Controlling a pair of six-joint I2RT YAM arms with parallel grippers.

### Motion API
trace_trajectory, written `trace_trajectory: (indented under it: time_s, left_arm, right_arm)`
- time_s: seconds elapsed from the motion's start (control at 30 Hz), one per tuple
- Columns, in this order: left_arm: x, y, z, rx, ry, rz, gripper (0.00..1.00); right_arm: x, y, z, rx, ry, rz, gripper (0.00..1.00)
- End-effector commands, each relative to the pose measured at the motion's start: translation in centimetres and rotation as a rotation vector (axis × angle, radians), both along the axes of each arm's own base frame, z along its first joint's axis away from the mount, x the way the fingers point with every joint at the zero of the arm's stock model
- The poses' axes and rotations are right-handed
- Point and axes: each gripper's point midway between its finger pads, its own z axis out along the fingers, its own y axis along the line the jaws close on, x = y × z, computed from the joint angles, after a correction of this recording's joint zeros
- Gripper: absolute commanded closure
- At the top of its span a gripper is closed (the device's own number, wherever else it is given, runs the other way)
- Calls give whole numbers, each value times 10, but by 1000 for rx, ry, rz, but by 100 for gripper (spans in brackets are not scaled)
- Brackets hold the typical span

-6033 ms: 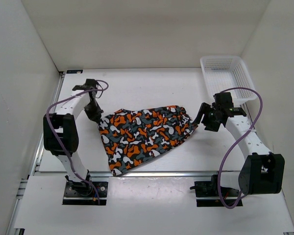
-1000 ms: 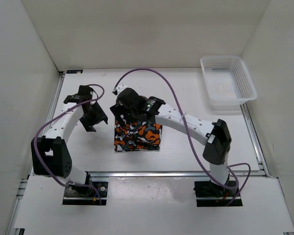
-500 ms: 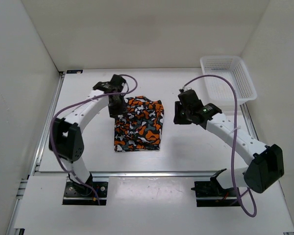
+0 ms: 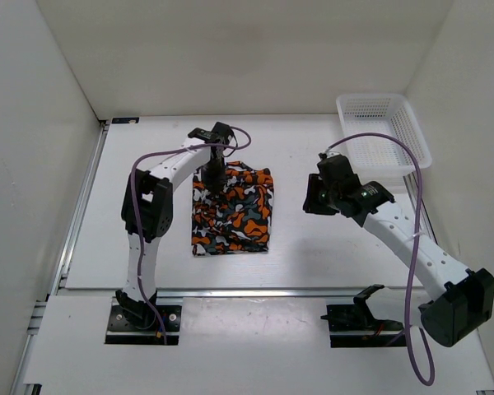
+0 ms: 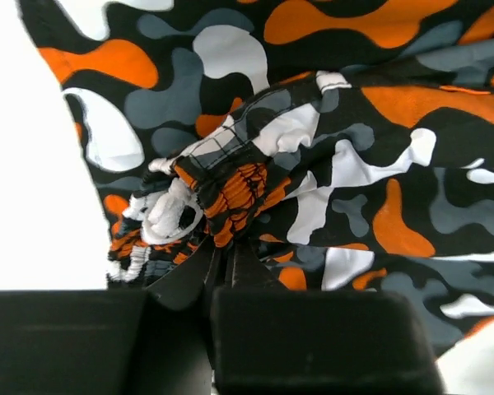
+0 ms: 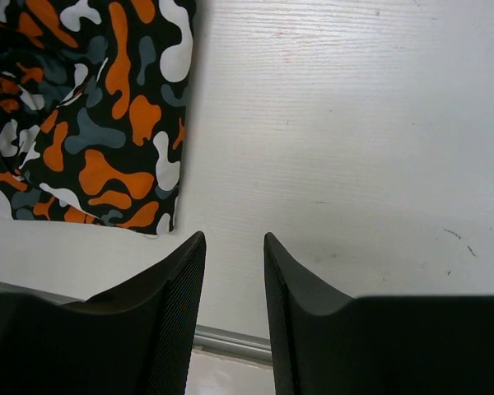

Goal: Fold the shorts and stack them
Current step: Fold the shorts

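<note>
The shorts [image 4: 232, 212], printed in orange, white, grey and black camouflage, lie folded into a rough rectangle at the table's middle. My left gripper [image 4: 216, 178] is down on their far left part. In the left wrist view the left gripper [image 5: 224, 247] has its jaws closed on a bunched fold of the shorts [image 5: 230, 185] by the elastic waistband. My right gripper [image 4: 311, 199] hangs open and empty to the right of the shorts, apart from them. In the right wrist view the right gripper [image 6: 235, 251] is over bare table, with the shorts [image 6: 90, 123] at the upper left.
A white plastic mesh basket [image 4: 405, 123] stands at the far right corner, behind the right arm. White walls enclose the table on three sides. A metal rail [image 4: 247, 290] runs along the near edge.
The left gripper has moved right from the shorts' left edge onto the fabric. The right arm has drawn slightly further right. Over the earlier frames the shorts went from spread out to folded.
</note>
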Motion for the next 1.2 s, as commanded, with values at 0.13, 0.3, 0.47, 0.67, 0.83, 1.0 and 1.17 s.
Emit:
trace_trajectory:
  time_s: [0.13,0.3,0.47,0.67,0.83,1.0,1.17]
  left_arm:
    - [8,28,72,26,-115,56,90]
    - [11,67,54,5,-23,155,90]
    - [18,87,18,-9,70,193,54]
    - [10,107,50,-29,-17,242,0]
    - [-10,138,59,-21,-47,318,0]
    - [-43,162,69,-27,-73,375,0]
    - [-66,166,102,-53,-198,385,2]
  right_arm:
    - [0,-9,6,1,-12,-15,60]
    - [0,-9,6,1,-12,-15,60]
    - [-2,-5,4,14,-4,-2,47]
    - [-10,1,-6,35,31,39,26]
    - [-5,26,-16,105,79,120,18]
    - [-1,61,-18,118,114,215,18]
    - [9,61,-9,93,56,183,18]
